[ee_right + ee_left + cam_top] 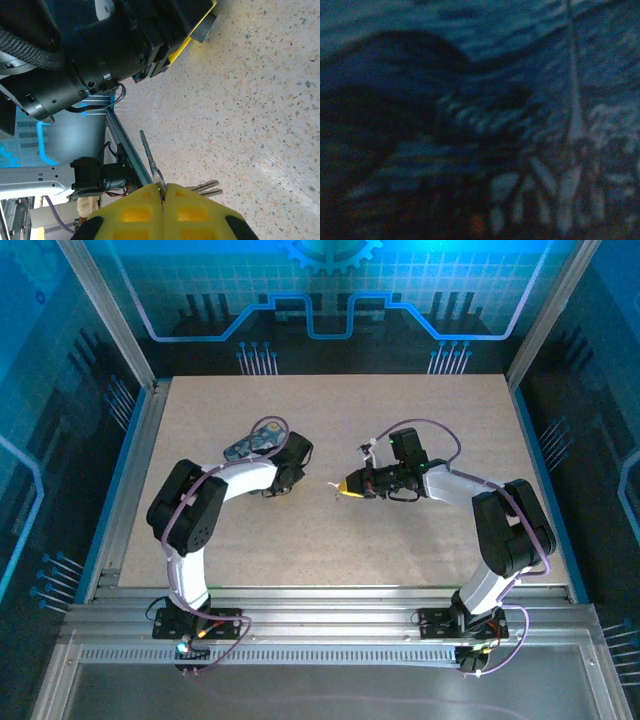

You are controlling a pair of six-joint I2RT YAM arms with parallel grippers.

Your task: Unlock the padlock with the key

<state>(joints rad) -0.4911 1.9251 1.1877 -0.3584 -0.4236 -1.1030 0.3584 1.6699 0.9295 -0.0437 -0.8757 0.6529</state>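
Note:
My right gripper (347,485) (163,192) hovers over the middle of the table with its yellow fingers (200,212) shut on the bow of a silvery key (150,155). The key's blade points left towards the left arm, and two more keys (207,188) hang from the same ring. My left gripper (275,452) is pressed low over a dark blue swirl-patterned tin (252,445) (520,75). Its jaws are hidden under the wrist, and the left wrist view is dark and blurred. The padlock is hidden from me.
The speckled beige table (400,540) is framed by aluminium rails (330,592) at the near edge and blue walls at the sides. The left arm's black wrist (100,55), with a yellow finger edge (192,37), hangs close ahead of the key.

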